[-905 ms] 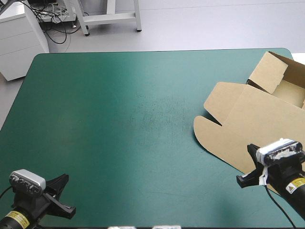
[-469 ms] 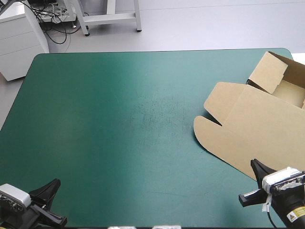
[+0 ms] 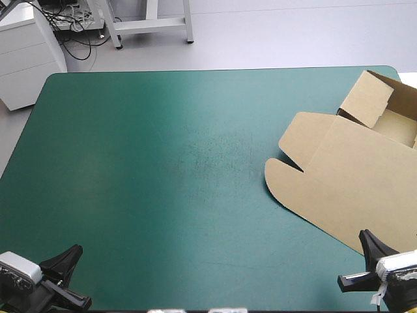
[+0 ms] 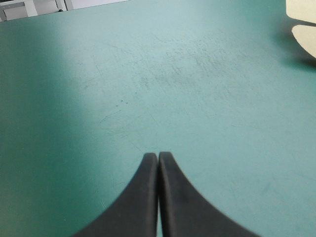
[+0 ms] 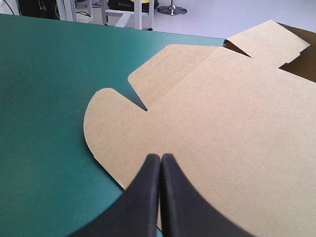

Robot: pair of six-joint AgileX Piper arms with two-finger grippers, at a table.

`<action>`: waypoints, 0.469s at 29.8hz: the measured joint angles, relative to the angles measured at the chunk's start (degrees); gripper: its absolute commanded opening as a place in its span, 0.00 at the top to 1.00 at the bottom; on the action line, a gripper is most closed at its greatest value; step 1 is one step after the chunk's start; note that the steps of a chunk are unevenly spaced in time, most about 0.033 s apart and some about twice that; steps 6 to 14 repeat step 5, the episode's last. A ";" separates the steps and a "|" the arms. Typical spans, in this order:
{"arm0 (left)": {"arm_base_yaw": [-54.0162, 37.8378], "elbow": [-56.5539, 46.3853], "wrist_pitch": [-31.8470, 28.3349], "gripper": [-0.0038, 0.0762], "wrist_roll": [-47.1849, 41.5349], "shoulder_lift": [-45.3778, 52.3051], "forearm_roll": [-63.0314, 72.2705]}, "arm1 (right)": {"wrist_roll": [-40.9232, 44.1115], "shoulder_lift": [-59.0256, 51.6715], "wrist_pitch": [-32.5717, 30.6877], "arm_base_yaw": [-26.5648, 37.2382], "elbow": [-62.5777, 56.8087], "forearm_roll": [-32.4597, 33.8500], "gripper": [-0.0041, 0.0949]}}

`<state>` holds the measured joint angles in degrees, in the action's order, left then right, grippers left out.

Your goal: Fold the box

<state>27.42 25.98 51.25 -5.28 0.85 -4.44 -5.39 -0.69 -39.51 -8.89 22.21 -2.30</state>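
The brown box (image 3: 352, 176) lies at the table's right side. Its lid is spread flat with two rounded flaps pointing left, and its tray (image 3: 391, 117) has walls raised at the far right. My right gripper (image 3: 361, 257) is shut and holds nothing. It sits low at the near right corner, its tip (image 5: 161, 157) over the lid's (image 5: 222, 108) near edge. At the near left corner my left gripper (image 3: 68, 274) is also shut, its tip (image 4: 158, 155) over bare teal-green cover. From there only a corner of the box's flap (image 4: 303, 37) shows, far ahead.
The teal-green cover (image 3: 163, 169) spreads wide to the left of the box. The box runs out past the right side of the high view. A white cabinet (image 3: 26, 52) stands off the table beyond the far left corner.
Both grippers have drawn back toward the table's near edge. The right one slid off the lid's near part, and the left one drifted slightly toward the near left corner. The box has not moved.
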 measured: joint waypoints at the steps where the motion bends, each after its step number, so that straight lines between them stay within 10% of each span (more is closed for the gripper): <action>1: 0.00 0.00 0.06 0.99 0.00 0.00 0.00 | 0.24 -0.05 -0.13 0.00 0.00 0.16 0.98; 14: 0.00 0.00 0.05 0.99 0.00 0.00 0.00 | 0.72 -0.10 -0.21 0.00 0.00 0.55 0.98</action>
